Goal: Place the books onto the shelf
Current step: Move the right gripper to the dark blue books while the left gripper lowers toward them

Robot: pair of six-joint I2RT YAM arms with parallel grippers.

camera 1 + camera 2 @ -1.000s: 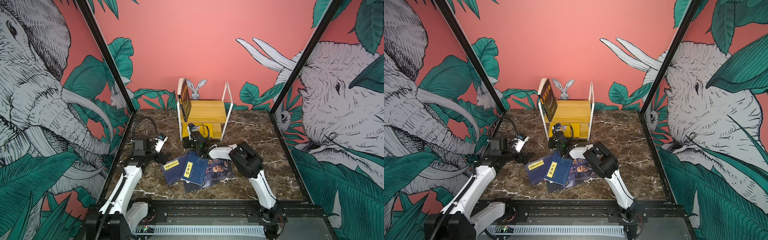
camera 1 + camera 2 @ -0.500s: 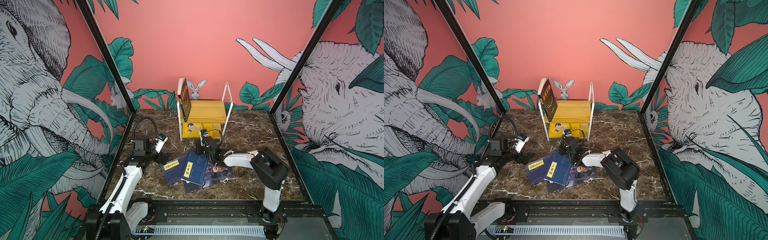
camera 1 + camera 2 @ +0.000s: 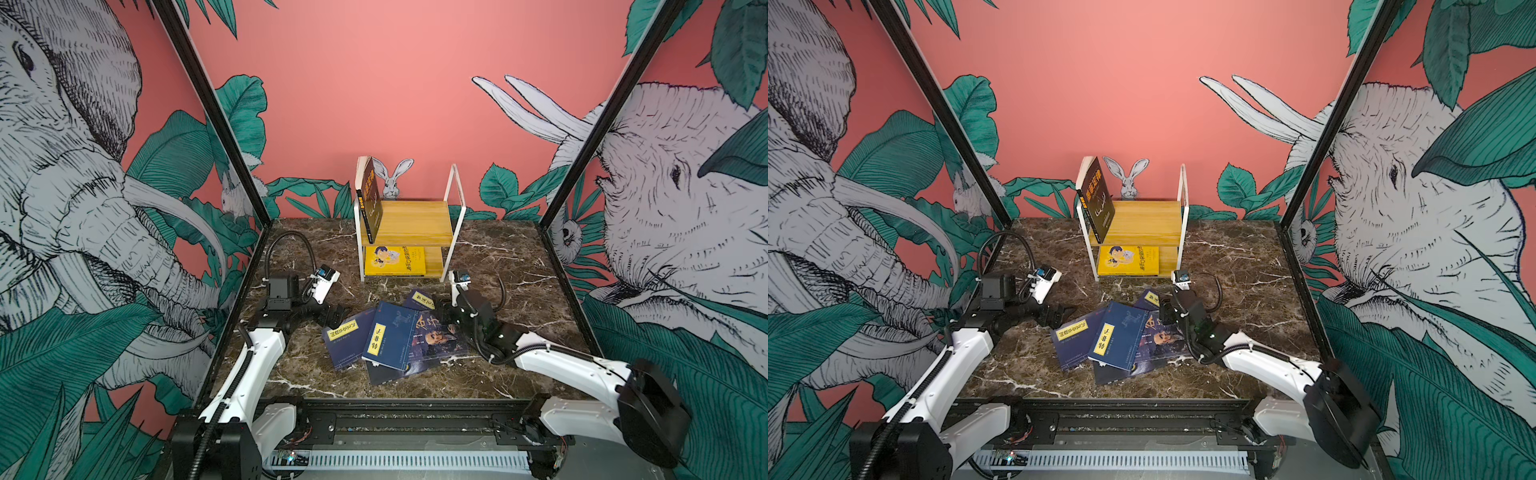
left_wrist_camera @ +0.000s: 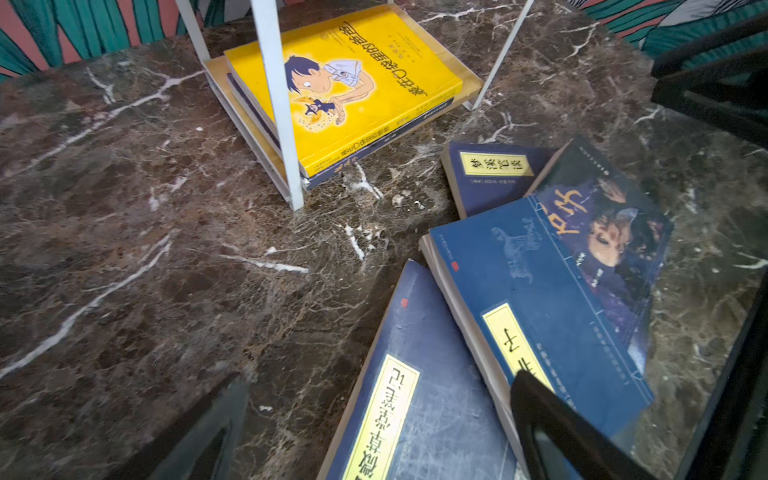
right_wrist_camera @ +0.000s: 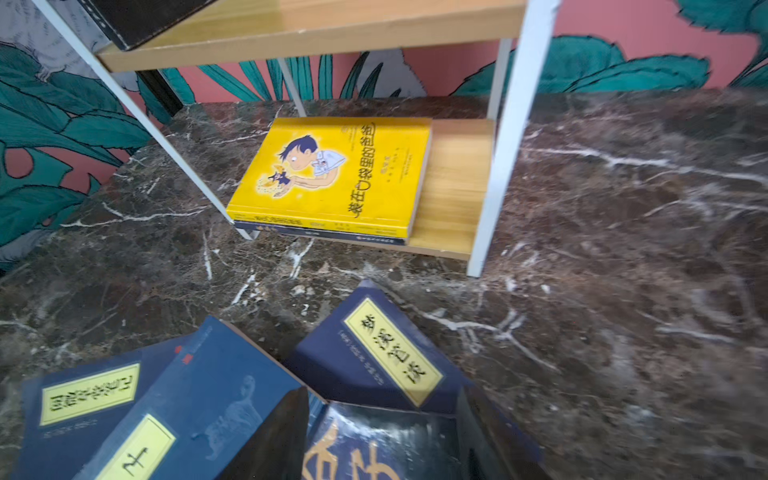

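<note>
The yellow book (image 3: 395, 261) lies on the shelf (image 3: 415, 224) lower board, hiding all but the spine of a navy book (image 5: 324, 235), while the remaining books (image 3: 390, 336) overlap on the table (image 3: 519, 257), the lowest mostly covered, between the left end effector (image 4: 380, 380) and right end effector (image 5: 384, 399), both spread and empty.

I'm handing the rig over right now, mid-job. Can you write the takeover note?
Left end effector: open, empty, beside the loose books.
Right end effector: open, empty, over them.
Done: yellow book lies flat on a navy book on the lower tier of the shelf; dark book leans upright on the upper tier.
To do: at least four loose books overlap on the table in front of the shelf.
</note>
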